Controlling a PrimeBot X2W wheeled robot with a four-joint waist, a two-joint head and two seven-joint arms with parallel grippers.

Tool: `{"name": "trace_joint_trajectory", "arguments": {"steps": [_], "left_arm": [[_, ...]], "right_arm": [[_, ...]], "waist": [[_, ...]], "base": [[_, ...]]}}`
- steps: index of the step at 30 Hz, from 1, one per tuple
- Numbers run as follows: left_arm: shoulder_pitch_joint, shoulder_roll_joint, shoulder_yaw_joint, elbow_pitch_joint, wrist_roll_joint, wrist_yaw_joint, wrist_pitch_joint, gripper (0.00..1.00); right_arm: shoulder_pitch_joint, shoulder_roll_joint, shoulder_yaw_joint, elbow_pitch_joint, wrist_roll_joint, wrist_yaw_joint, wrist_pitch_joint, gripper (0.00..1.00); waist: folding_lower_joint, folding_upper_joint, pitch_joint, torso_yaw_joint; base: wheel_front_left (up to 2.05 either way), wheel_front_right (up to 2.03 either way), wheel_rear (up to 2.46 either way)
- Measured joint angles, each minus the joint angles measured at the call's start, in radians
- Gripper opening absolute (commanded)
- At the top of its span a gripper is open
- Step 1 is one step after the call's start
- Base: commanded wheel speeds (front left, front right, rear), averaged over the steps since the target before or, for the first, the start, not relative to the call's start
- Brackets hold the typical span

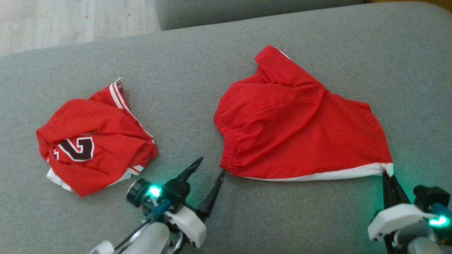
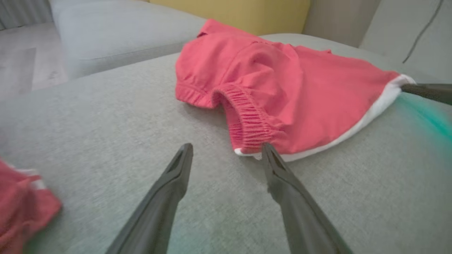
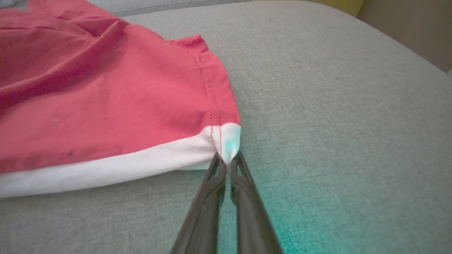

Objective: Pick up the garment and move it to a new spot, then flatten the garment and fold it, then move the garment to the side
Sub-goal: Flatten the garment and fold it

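The garment (image 1: 293, 127) is a pair of red shorts with a white hem band, lying loosely spread on the grey cushion (image 1: 197, 70). My right gripper (image 1: 387, 173) is shut on the garment's white near-right corner (image 3: 227, 143); the pinch shows closely in the right wrist view, gripper (image 3: 227, 163). My left gripper (image 1: 211, 166) stands open just off the elastic waistband end, touching nothing. In the left wrist view the left gripper (image 2: 227, 150) frames bare cushion, its right fingertip (image 2: 268, 150) right at the garment (image 2: 282, 88) corner.
A second red garment, a crumpled jersey (image 1: 95, 141) with a dark number, lies at the left of the cushion. Wooden floor (image 1: 70, 21) shows beyond the far left edge. Another grey cushion (image 2: 116, 31) and a yellow panel (image 2: 229, 14) stand behind.
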Motion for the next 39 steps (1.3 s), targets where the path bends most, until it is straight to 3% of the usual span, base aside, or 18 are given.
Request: {"name": "trace_joint_trajectory", "arguments": {"steps": [7, 12, 18, 30, 39], "left_arm": [[-0.107, 0.036, -0.192, 0.061, -0.055, -0.007, 0.003, 1.00], [-0.172, 0.053, -0.254, 0.098, -0.060, -0.007, -0.013, 1.00], [-0.205, 0.054, -0.271, 0.113, -0.045, -0.007, -0.035, 1.00], [-0.212, 0.063, -0.252, 0.038, -0.015, 0.055, -0.046, 1.00], [-0.207, 0.079, -0.267, 0.008, 0.010, 0.036, -0.047, 1.00]], "right_arm": [[-0.040, 0.000, 0.002, 0.000, 0.001, 0.000, 0.000, 0.00], [-0.040, 0.000, 0.006, 0.002, 0.003, 0.000, 0.000, 0.00], [-0.050, 0.000, 0.009, 0.014, 0.012, 0.000, 0.000, 0.00], [-0.063, 0.000, 0.011, 0.041, 0.020, 0.000, -0.002, 0.00], [-0.075, 0.000, 0.012, 0.053, 0.020, 0.000, -0.002, 0.00]], "waist": [[0.0001, 0.0000, 0.041, -0.019], [0.0001, 0.0000, 0.059, -0.034], [0.0000, 0.0000, 0.068, -0.043], [-0.0001, 0.0000, 0.065, -0.047], [0.0000, 0.0000, 0.070, -0.047]], "base": [[0.00, 0.00, 0.00], [0.00, 0.00, 0.00], [0.00, 0.00, 0.00], [0.00, 0.00, 0.00], [0.00, 0.00, 0.00]]}}
